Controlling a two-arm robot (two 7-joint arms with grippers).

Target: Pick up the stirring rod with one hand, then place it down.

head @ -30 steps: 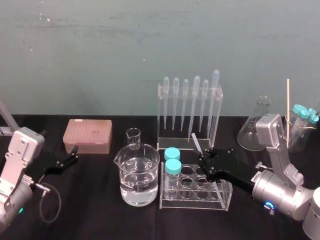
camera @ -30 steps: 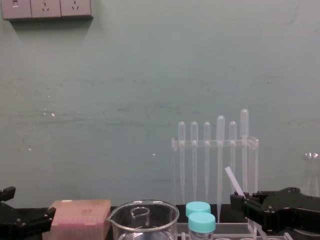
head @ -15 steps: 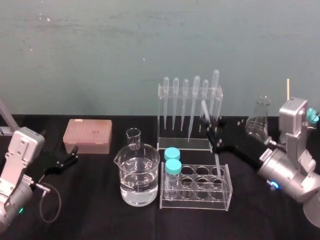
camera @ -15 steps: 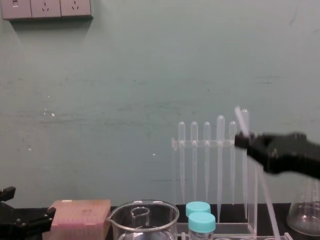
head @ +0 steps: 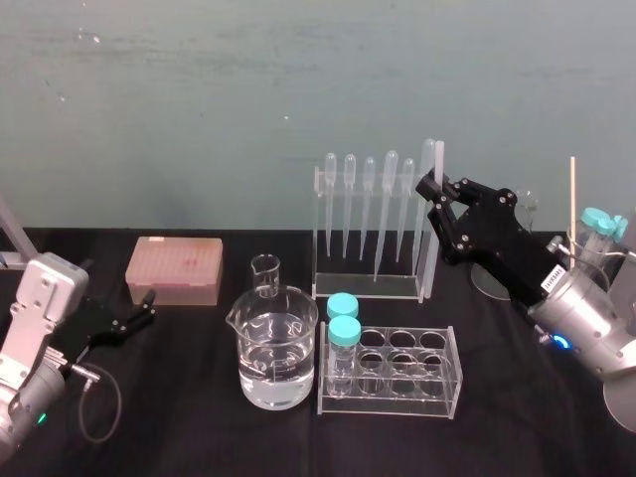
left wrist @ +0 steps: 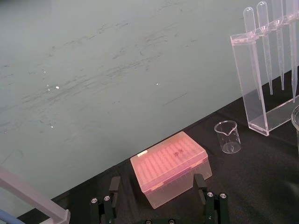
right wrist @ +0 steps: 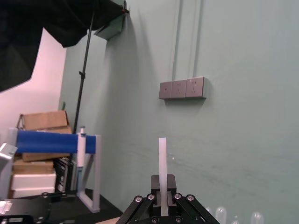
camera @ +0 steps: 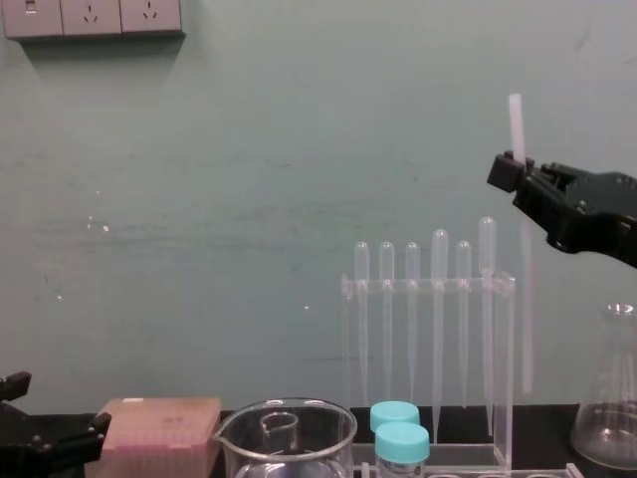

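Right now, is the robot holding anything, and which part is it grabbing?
Yes. The right gripper pinches the stirring rod near its top end, upright in the air. The left gripper is open, holding nothing.

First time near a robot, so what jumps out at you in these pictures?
The right claw, raised beside the pipette rack, pinches the stirring rod upright, well above the table. Below, a beaker of water stands front and centre; the left claw rests idle at the table's left.

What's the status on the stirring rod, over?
Right gripper shut on stirring rod, raised above the table. Rod upright, lower end hanging free. Left gripper open, parked low left. Pipette rack close beside the rod.
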